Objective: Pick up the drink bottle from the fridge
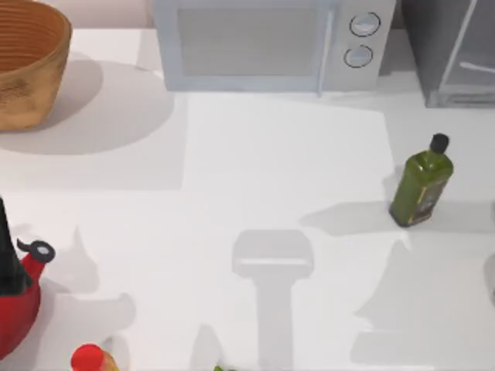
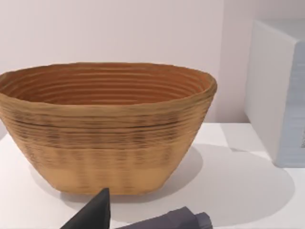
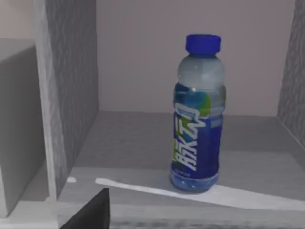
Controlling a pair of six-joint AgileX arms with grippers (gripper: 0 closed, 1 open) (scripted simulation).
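The drink bottle [image 3: 197, 119], with a blue cap, a clear neck and a blue label, stands upright on the floor inside the fridge [image 3: 71, 95]. The fridge front is open toward the right wrist camera. A dark part of my right gripper [image 3: 90, 212] shows low in that view, in front of the fridge sill, apart from the bottle. From above, the fridge [image 1: 452, 54] is the dark grey box at the table's far right, and the bottle is hidden there. My left gripper [image 2: 95, 212] hangs in front of the basket [image 2: 105, 129], holding nothing that I can see.
A pale microwave [image 1: 267, 42] stands at the back middle, beside the fridge. A woven basket [image 1: 27, 62] is at the back left. A green black-capped bottle [image 1: 421, 185] stands right of centre. A red kettle [image 1: 19, 294] and a red-capped bottle [image 1: 89, 358] are at the front left.
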